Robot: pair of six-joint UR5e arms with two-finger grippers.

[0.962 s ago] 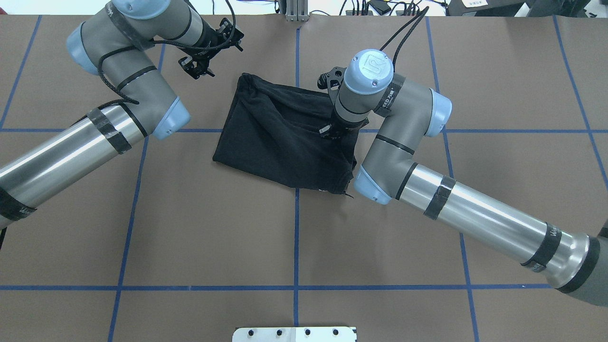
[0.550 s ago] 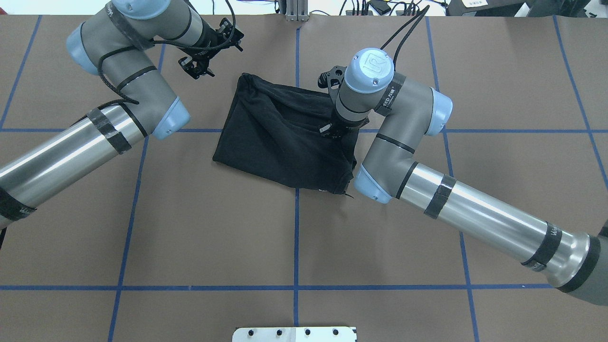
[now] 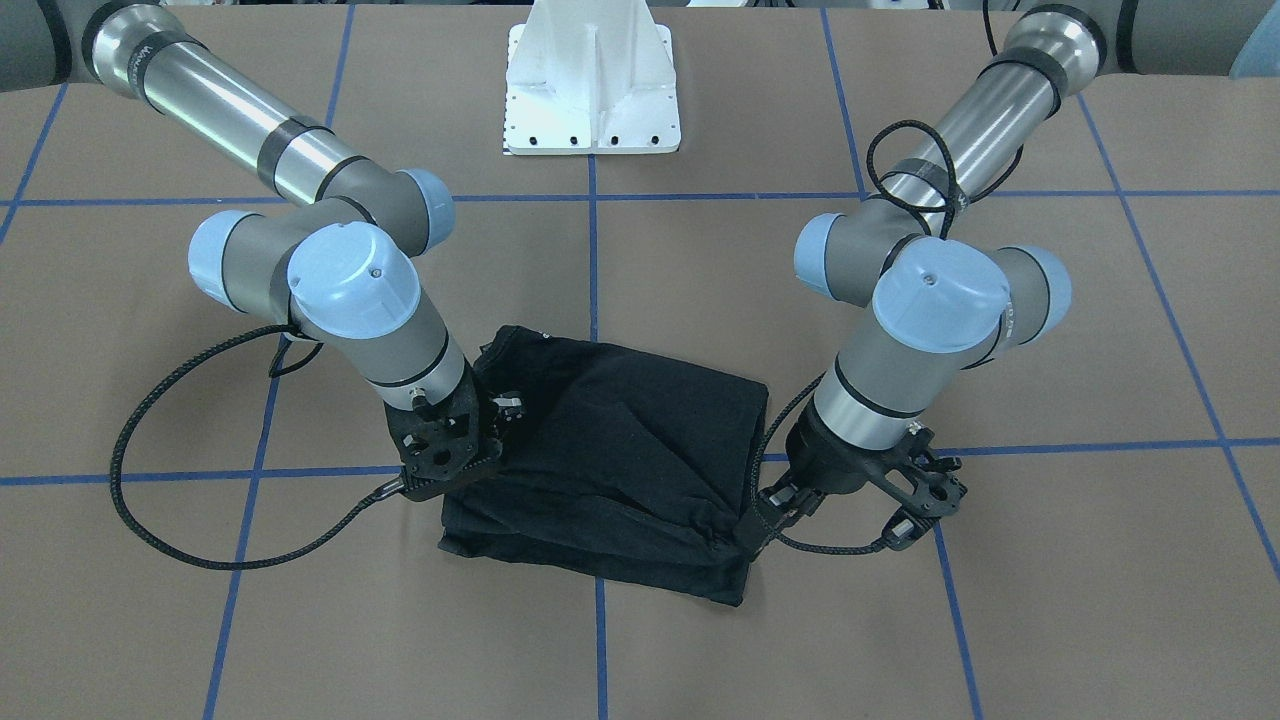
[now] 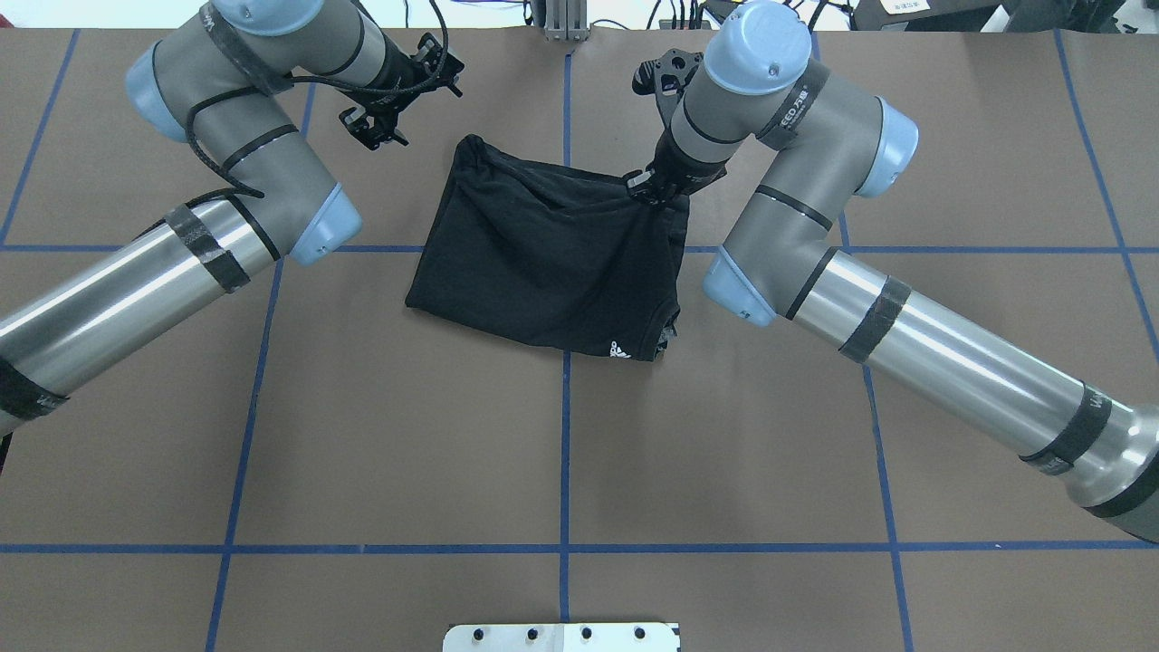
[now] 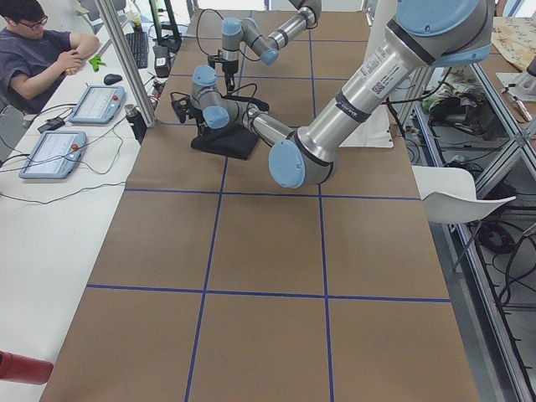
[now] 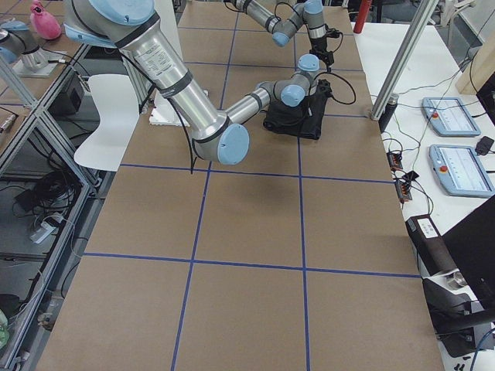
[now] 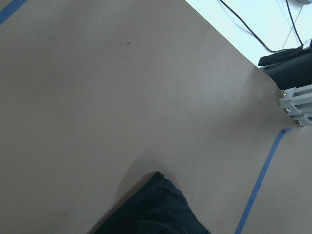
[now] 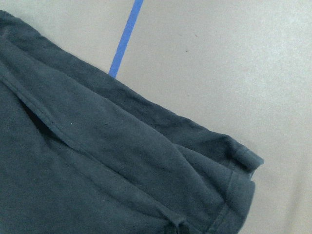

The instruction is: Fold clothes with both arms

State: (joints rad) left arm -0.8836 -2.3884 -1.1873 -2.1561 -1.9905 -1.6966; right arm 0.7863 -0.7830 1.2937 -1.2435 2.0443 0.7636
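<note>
Item: black T-shirt [image 4: 543, 254], folded to a rough four-sided packet. It lies, its far right corner lifted, on the brown table [image 4: 407, 435] at its centre, in the half away from the robot, across a crossing of the blue tape lines [image 4: 565, 453].

Orientation: the long axis runs across the table from the robot's left to its right. It is skewed, so the right end sits nearer the robot than the left end. A small white print [image 4: 617, 349] shows at the near right corner.

Right gripper [image 4: 645, 187]: at the far right corner of the T-shirt, pointing down into it. The fingertips are sunk in the cloth, and the far edge draws in taut creases toward them. The fingers appear pinched together on a gather of the top layer. The right wrist view shows only layered hemmed cloth and bare table, no fingers.

Left gripper [image 4: 378, 131]: above the table just beyond the far left corner, apart from the cloth. Fingers stand wide apart and hold nothing. The left wrist view catches one T-shirt corner at its lower edge.
</note>
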